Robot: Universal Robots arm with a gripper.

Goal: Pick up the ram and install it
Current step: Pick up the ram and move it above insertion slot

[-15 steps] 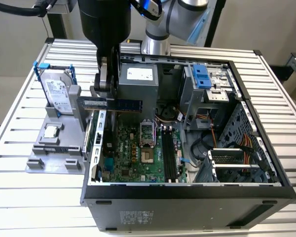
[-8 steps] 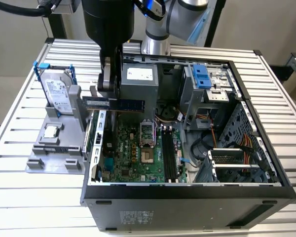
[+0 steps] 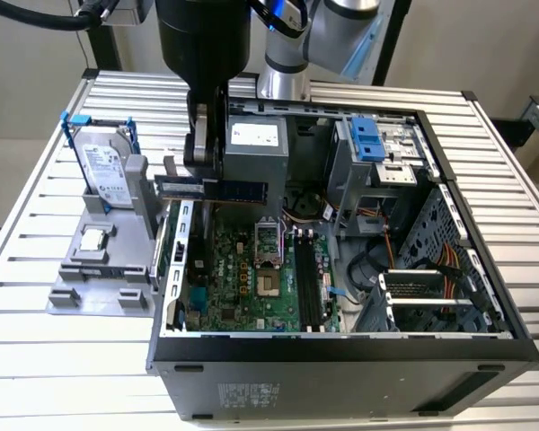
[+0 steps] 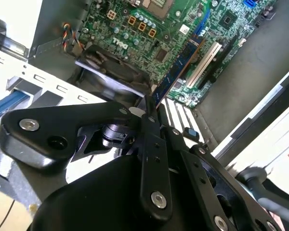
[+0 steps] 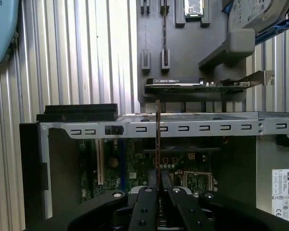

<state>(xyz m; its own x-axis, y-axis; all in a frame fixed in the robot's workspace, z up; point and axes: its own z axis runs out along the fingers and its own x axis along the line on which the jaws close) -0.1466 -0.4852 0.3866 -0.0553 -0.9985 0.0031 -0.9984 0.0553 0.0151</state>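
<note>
The ram [image 3: 238, 189] is a long, thin, dark stick held level above the open computer case [image 3: 341, 346], over the case's wall on the exterior view's left. My gripper [image 3: 207, 176] is shut on it near its middle, coming down from above. In the second wrist view the ram [image 4: 180, 67] juts out from between the fingers [image 4: 149, 139] over the green motherboard [image 4: 135, 29]. The first wrist view shows the ram [image 5: 157, 139] edge-on as a thin line rising from the gripper [image 5: 157, 190]. The black memory slots [image 3: 307, 283] lie lower, toward the exterior view's right side of the motherboard [image 3: 238, 287].
A grey fixture [image 3: 99, 269] on the exterior view's left holds a silver hard drive [image 3: 106, 172] and a small square processor chip [image 3: 92, 239]. Inside the case are a power supply [image 3: 256, 148], a drive cage with blue tabs [image 3: 368, 144] and loose cables [image 3: 445, 260]. Everything rests on a slatted metal table [image 3: 36, 197].
</note>
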